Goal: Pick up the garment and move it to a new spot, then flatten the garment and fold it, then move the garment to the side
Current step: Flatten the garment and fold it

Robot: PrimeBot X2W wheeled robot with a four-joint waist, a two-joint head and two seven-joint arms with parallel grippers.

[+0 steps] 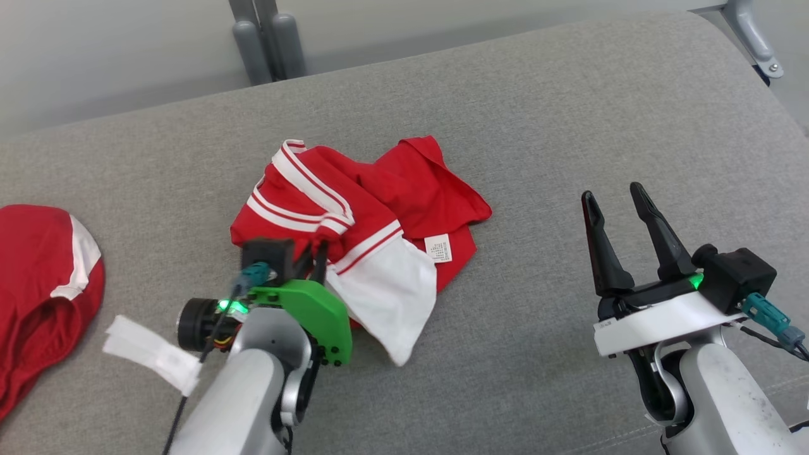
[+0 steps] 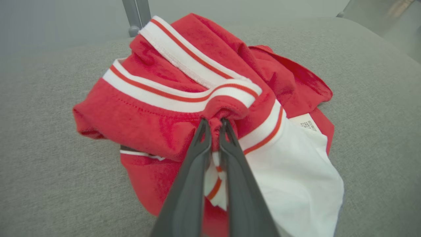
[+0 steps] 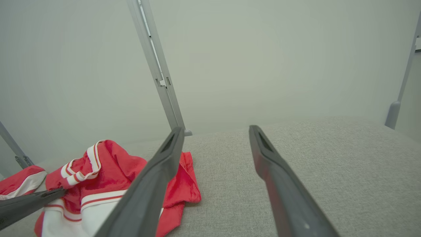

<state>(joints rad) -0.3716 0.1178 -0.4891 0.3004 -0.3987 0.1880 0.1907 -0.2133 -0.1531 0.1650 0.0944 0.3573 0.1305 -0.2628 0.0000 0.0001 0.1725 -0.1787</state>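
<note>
Grey cushion point(image 1: 569, 126): left gripper point(image 2: 215, 124) angled down, pinching red garment point(image 1: 385, 189) fold; right gripper point(image 1: 612, 193) spread, hovering.

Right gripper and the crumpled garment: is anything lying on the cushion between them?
No. In the head view, only bare grey cushion lies between the open right gripper and the garment, and the two stand apart.

Silver-grey forearms point(image 1: 243, 392). Left end effector point(image 2: 214, 123): dark tapered fingers point(image 2: 187, 184), green bracket point(image 1: 313, 309), teal connector point(image 1: 256, 273), green light point(image 1: 231, 306). Right end effector point(image 1: 612, 193): white plate point(image 1: 657, 323), square black block point(image 1: 736, 272).
</note>
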